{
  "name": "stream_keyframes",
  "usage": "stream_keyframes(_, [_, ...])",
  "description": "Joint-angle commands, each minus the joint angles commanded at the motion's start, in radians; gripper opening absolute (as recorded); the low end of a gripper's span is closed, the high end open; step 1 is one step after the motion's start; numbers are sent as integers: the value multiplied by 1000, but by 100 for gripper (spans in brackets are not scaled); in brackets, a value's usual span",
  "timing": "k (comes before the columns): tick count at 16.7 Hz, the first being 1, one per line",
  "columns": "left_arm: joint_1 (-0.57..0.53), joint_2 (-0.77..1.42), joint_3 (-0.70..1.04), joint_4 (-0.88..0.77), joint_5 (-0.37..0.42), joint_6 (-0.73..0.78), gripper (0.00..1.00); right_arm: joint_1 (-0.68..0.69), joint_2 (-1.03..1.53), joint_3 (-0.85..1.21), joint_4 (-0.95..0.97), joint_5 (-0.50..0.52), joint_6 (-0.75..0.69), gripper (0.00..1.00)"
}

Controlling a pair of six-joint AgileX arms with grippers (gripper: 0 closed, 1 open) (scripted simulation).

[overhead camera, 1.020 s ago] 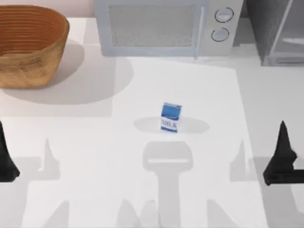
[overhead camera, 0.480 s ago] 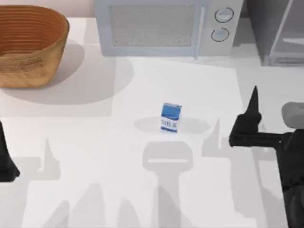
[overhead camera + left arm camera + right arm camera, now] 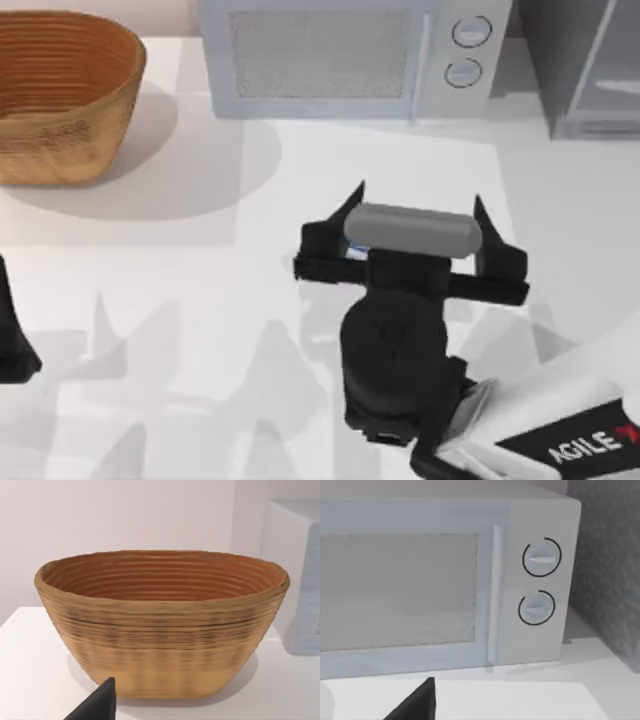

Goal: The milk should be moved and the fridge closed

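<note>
From above, the right gripper (image 3: 420, 205) hangs over the middle of the worktop (image 3: 200, 300), its two fingers spread wide and holding nothing. Directly beneath it a sliver of the milk (image 3: 355, 252) peeks out, blue and white, the rest of the carton hidden under the arm. So, by my reading, nothing is done yet: the carton sits on the worktop ungrasped, and the fridge (image 3: 580, 70), the grey cabinet at the far right corner, appears to stand with its pale door panel swung open, though I cannot be sure from this angle. Grasping, moving and closing all remain. The left gripper (image 3: 12, 340) is parked at the left edge; whether it is spread or clenched I cannot tell. From the left wrist, a woven basket (image 3: 162, 625) stands close ahead, empty as far as its inside shows. From the right wrist, the microwave (image 3: 445, 580) with its two round knobs faces the camera, the fridge's speckled grey wall beside it.
</note>
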Motion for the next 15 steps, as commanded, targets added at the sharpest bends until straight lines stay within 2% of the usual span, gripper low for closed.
stream_keyframes(4, [0,0,0,0,0,0,100,12,330,208,113,75,8,100])
stream_keyframes(7, [0,0,0,0,0,0,100,14,469,309,165,108,12,100])
stream_keyframes(15, [0,0,0,0,0,0,100,6,510,342,178,112,13,100])
